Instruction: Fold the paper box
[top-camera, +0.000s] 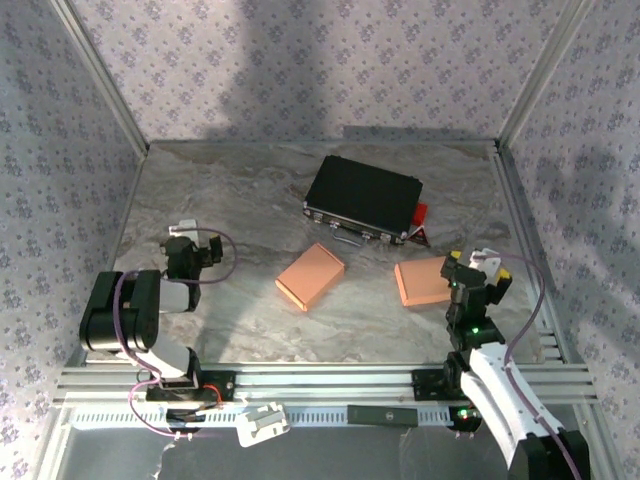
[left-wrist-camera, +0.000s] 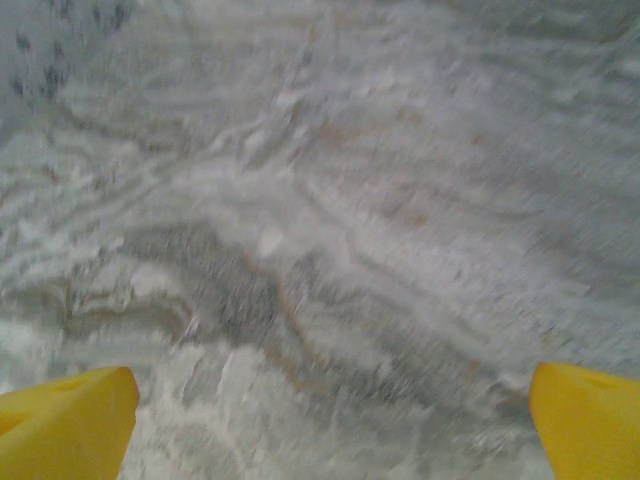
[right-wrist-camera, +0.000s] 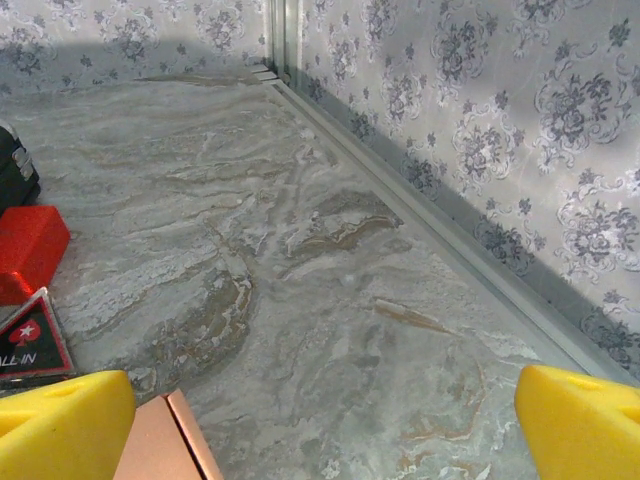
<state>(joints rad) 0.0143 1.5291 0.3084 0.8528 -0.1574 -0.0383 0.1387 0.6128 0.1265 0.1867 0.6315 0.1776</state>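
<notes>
well, marble table (top-camera: 250, 200). black case (top-camera: 365, 195) at the back, lid shut, contents hidden. two salmon paper boxes, both closed flat: mid box (top-camera: 310, 276) at centre, right box (top-camera: 425, 283) just beside right gripper (right-wrist-camera: 322, 425), spread wide. left gripper (left-wrist-camera: 327, 420) wide too, over bare table.

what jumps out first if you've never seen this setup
The black case at the back of the marble table draws the eye first. Nearer, one orange box lies mid-table and a second orange box sits close beside the open right hand.
</notes>
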